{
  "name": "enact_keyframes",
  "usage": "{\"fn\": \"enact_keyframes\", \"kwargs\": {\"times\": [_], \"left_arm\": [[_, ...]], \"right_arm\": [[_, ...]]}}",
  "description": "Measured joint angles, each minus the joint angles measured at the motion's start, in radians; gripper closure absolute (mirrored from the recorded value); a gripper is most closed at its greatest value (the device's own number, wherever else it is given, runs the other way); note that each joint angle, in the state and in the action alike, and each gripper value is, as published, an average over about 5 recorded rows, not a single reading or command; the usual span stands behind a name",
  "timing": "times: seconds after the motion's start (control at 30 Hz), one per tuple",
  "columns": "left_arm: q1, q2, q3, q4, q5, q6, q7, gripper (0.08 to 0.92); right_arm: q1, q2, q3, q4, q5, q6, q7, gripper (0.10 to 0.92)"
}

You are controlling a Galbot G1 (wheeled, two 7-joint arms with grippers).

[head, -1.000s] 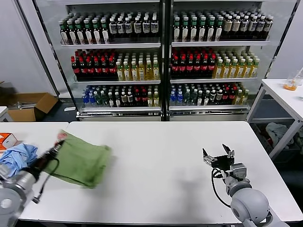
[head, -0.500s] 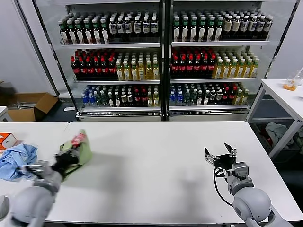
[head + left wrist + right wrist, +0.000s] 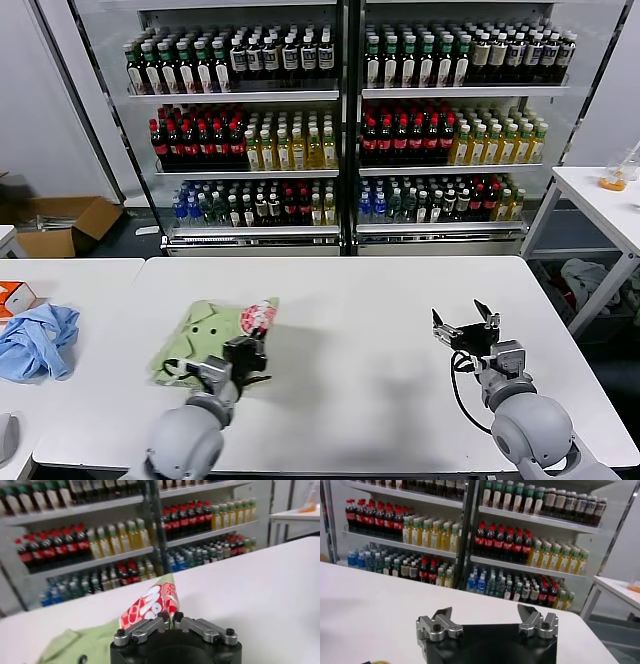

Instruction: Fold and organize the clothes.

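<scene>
One green shirt pinched by left end effector, blue garment well apart

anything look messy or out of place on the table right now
The green shirt lies mostly flat, its printed part pinched up off the table by the left gripper. A light blue garment lies crumpled at the table's left edge. The right gripper sits open, idle.

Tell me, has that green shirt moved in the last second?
Yes. The left gripper, shut on the green shirt, has dragged it toward the table's middle, away from the light blue garment, which lies where it was.
</scene>
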Motion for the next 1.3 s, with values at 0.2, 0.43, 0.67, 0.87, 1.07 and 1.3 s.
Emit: {"fn": "enact_keyframes", "kwargs": {"times": [0.2, 0.43, 0.67, 0.87, 1.07, 1.3], "left_arm": [[-0.082, -0.082, 0.098, 0.089, -0.041, -0.033, -0.056, 0.898], [-0.189, -0.176, 0.182, 0.219, -0.087, -0.090, -0.078, 0.868], [-0.262, -0.247, 0.251, 0.312, -0.106, -0.159, -0.049, 0.697], [-0.267, -0.262, 0.289, 0.327, -0.132, -0.230, -0.026, 0.524], [-0.233, -0.250, 0.255, 0.290, -0.122, -0.303, -0.024, 0.351], [-0.156, -0.185, 0.110, 0.219, -0.099, -0.355, -0.054, 0.188]], "right_arm": [[0.006, -0.001, -0.001, 0.000, 0.000, -0.001, -0.001, 0.203], [0.014, 0.000, -0.001, -0.001, 0.000, -0.001, -0.004, 0.203], [0.013, 0.000, -0.001, 0.002, 0.001, -0.001, -0.011, 0.203], [0.018, 0.008, -0.009, -0.002, 0.014, 0.003, -0.016, 0.203], [0.048, 0.034, -0.048, -0.021, 0.060, 0.001, -0.011, 0.203], [0.138, 0.104, -0.150, -0.082, 0.147, -0.016, 0.012, 0.203]]}}
